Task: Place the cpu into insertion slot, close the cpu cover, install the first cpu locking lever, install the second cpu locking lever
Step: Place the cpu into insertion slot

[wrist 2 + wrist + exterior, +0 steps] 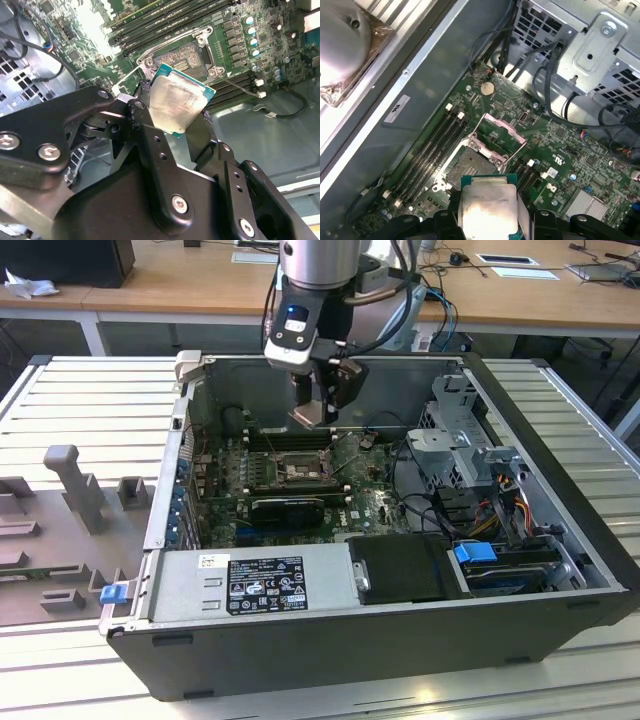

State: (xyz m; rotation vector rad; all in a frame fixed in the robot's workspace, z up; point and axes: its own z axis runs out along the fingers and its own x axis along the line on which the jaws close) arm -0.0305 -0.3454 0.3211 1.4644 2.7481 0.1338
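Observation:
My gripper hangs inside the open computer case, above the green motherboard. It is shut on the cpu, a flat silver-topped square chip held by its edges between the black fingers. In the first wrist view the cpu hovers just off the insertion slot, whose dark centre lies bare. The cpu cover stands swung up at the slot's far side. In the second wrist view the insertion slot lies beyond the chip, and a thin wire lever runs out from its corner.
Long black memory slots flank the socket. A black card lies in front of it and a labelled power supply fills the case front. A drive cage and cables crowd the exterior view's right. A grey fixture tray sits outside the case.

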